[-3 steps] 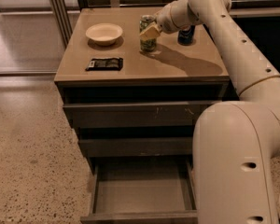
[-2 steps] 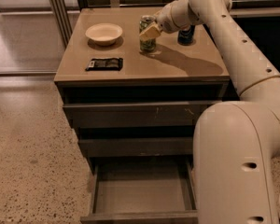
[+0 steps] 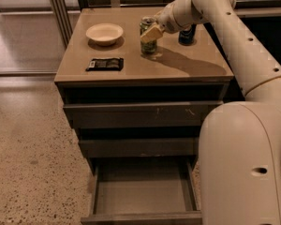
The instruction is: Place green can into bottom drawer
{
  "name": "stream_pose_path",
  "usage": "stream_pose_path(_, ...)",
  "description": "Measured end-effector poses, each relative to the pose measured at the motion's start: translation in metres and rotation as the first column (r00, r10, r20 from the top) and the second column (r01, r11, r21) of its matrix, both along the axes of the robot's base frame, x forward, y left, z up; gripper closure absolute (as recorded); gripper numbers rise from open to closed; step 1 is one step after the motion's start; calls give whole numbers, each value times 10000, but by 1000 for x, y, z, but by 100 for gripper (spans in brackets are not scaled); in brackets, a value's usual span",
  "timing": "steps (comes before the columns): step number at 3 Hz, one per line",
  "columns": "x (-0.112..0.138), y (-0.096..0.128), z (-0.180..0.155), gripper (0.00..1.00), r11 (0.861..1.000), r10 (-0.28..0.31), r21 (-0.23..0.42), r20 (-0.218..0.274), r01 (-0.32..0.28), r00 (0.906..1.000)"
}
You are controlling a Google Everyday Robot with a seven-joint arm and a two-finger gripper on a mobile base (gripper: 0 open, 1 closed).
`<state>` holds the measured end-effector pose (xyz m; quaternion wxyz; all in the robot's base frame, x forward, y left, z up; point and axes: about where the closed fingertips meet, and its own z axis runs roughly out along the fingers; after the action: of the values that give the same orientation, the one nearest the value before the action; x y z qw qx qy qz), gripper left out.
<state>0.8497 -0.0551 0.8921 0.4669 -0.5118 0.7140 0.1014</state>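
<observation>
End effector (image 3: 151,32) at green can (image 3: 149,46) — smooth plastic shell; cabinet top (image 3: 178,65) matt, smooth — floor (image 3: 28,163) speckled stone.

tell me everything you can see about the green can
The green can is a slim drink can with mottled olive-green sides and a silvery top. It stands upright on the cabinet top, around the middle, between the pale bowl and the blue can. The gripper is right at it, covering its middle.
</observation>
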Motion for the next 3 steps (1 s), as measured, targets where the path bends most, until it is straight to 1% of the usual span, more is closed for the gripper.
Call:
stream_pose_path(1,-32,0,20,100,9979,629,190,-99,-627,9980)
stream_pose_path(2,-81,1,38,100,9859,1592,574,-312,-1572,9868)
stream_pose_path(3,-138,8,57,100,9476,2906,1699,-1082,-2703,9507)
